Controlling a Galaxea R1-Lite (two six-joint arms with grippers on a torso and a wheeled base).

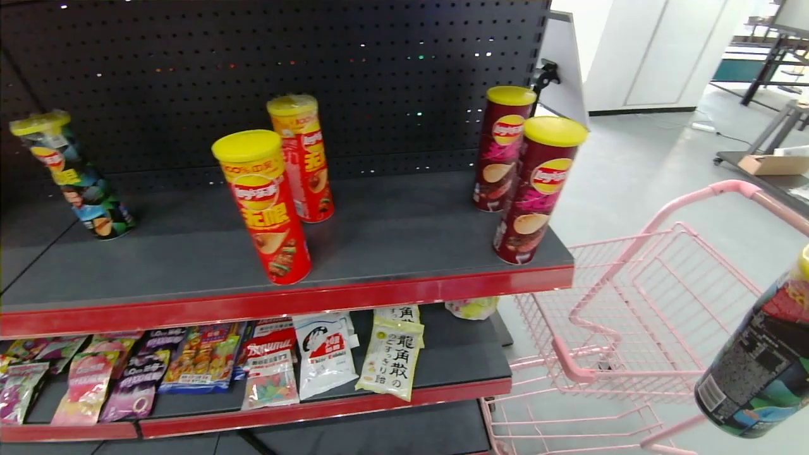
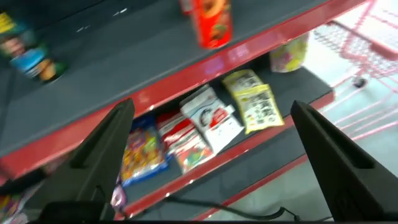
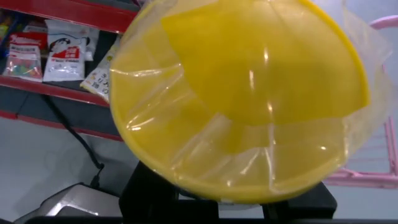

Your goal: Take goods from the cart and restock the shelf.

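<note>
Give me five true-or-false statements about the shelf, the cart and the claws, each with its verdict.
1. Two red cans stand upright on the top shelf. True.
2. The maroon cans lie on their sides. False: both stand upright at the shelf's right end.
3. The left claw is open and empty. True.
4. The cart is blue. False: it is pink.
5. The dark can near the cart stands on the shelf. False: it hangs in the air, off the shelf.
</note>
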